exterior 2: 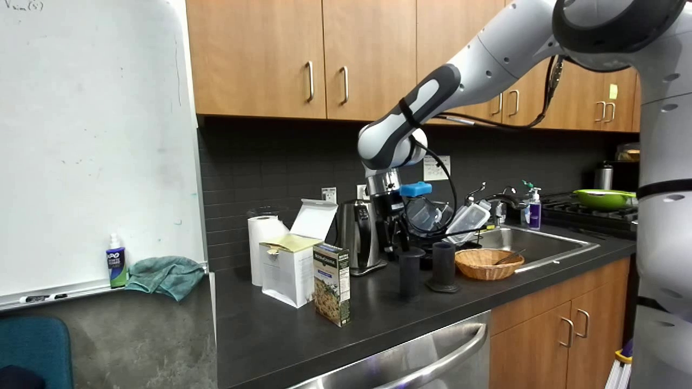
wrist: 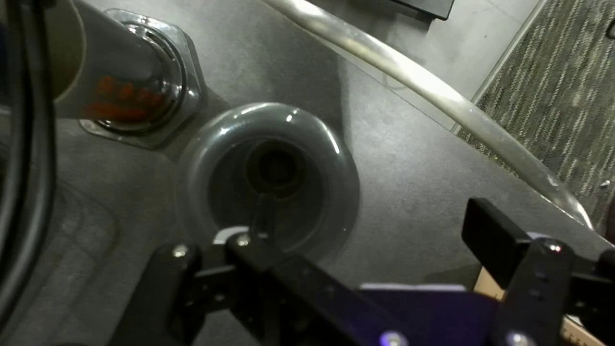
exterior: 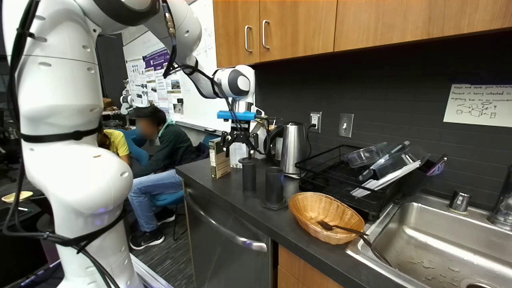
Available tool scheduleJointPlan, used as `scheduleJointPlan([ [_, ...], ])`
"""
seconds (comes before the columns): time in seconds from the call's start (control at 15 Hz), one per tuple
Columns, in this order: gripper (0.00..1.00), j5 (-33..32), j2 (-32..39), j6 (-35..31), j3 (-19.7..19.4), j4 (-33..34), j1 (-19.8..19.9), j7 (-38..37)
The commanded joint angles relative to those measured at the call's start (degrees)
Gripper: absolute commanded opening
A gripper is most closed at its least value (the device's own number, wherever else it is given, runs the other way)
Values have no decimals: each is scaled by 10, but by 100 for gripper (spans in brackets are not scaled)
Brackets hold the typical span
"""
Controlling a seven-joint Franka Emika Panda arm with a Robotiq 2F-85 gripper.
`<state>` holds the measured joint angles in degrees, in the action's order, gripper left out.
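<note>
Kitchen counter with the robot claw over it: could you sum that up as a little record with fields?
Gripper: open, holding nothing; one finger at the mouth of the flanged tube; contact unclear
Flanged tube: dark, hollow, upright on the counter
Second tube: dark, upright beside it, on a broad foot
Basket: woven, with a dark fork in it
Food box: standing upright
White box: lid raised
Kettle: steel

hollow dark grey cylinder (exterior: 249, 176), wide and rounded on top, upright on the counter (exterior 2: 270, 335)
</note>
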<state>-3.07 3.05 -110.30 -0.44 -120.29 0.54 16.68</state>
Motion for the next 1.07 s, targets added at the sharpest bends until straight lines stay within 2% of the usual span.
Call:
scheduleJointPlan([
  [0.0, 100, -12, -5, -12, 5, -3, -3, 3],
  [0.53, 100, -19, -28, -51, 9, -32, -4, -2],
  [1.0, 100, -11, -49, -49, 4, -55, 0, -9],
])
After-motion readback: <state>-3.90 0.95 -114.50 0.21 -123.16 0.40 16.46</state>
